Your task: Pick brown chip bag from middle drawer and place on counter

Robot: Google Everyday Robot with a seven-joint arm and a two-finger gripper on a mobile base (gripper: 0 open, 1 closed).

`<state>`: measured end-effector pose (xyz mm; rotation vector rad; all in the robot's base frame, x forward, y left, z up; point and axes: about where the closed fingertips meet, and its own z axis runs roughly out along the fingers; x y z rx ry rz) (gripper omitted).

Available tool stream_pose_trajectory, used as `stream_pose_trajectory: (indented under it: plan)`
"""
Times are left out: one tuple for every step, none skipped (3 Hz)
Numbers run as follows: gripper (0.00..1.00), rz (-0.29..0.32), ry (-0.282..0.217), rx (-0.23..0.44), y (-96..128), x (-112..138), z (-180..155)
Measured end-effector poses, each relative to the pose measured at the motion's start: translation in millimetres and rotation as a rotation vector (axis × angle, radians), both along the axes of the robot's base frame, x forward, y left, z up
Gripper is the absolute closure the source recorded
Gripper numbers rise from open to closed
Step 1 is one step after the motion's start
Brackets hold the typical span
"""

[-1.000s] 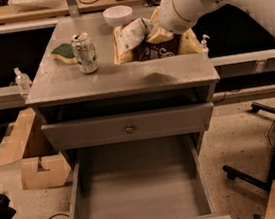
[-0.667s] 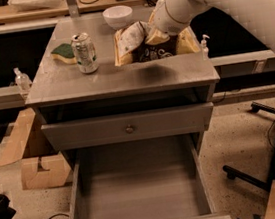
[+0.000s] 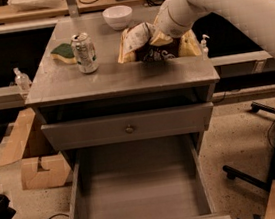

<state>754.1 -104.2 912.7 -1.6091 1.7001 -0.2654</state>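
The brown chip bag [image 3: 152, 51], dark brown with tan-yellow edges and a white label panel, stands upright at the back right of the counter [image 3: 123, 79], its bottom at the surface. My gripper [image 3: 156, 29] reaches in from the upper right and is opening to let go of the bag's crumpled top. The middle drawer [image 3: 138, 194] is pulled open below, and its grey floor is bare.
On the counter's left are a silver can [image 3: 84, 53] and a green sponge [image 3: 62, 52]; a white bowl [image 3: 118, 17] sits at the back. The drawer front with a knob [image 3: 129, 128] is closed. A cardboard box [image 3: 39, 165] stands left, a chair base [image 3: 266, 170] right.
The gripper has lowered the bag from a little above the counter down to its surface, shifting slightly to the right and back. Nothing else has moved.
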Motion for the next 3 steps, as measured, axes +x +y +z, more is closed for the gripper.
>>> stream_pose_trajectory:
  plan:
    - [0.58,0.002,0.003,0.000,1.6,0.2,-2.0]
    - [0.34,0.005,0.006,-0.001,3.2,0.5,-4.1]
    - [0.11,0.007,0.009,-0.001,4.9,0.7,-6.2]
